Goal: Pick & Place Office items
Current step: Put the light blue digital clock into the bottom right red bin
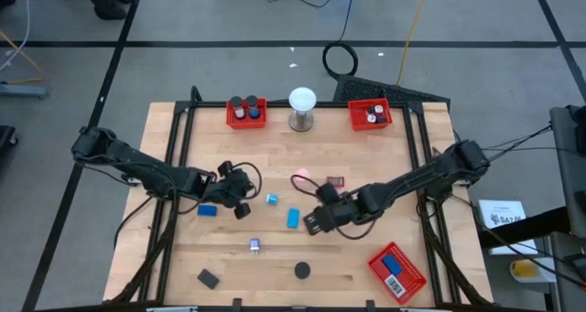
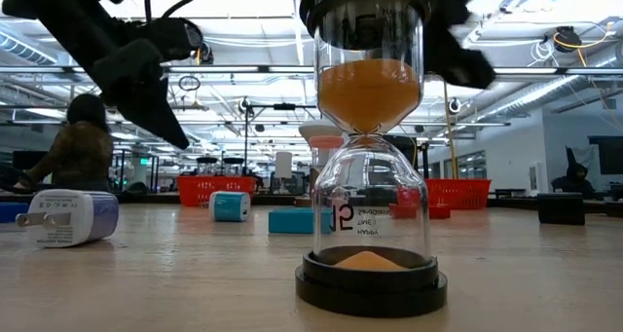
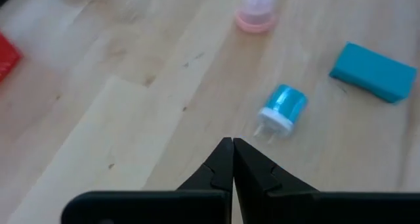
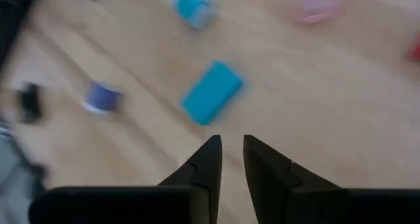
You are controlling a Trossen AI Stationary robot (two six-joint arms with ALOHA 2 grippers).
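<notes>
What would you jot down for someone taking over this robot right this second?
Left gripper: shut, empty, over the table's left-middle.
Right gripper: nearly shut, holding nothing, just short of the blue block.
Two back red trays hold a few items; the front-right tray holds a blue one.
Left: blue block, blue-white plug, pink disc, purple adapter, black pieces, hourglass.

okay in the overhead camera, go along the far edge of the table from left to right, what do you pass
Red tray holding dark and blue items → white globe on its metal base → red tray holding black and white items.
</notes>
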